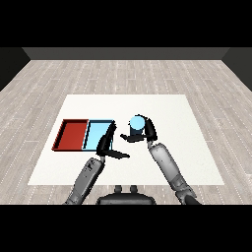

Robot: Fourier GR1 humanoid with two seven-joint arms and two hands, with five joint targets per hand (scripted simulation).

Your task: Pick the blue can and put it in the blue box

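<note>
Right hand curled round the blue can, just right of the blue tray; left hand open, holding nothing, over the tray's near edge

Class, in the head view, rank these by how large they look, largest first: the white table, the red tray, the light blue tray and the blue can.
1. White table.
2. Red tray and light blue tray: they look about alike, though the left robot hand covers part of the blue one, so no ranking between them.
3. Blue can, held in the right robot hand.
</note>
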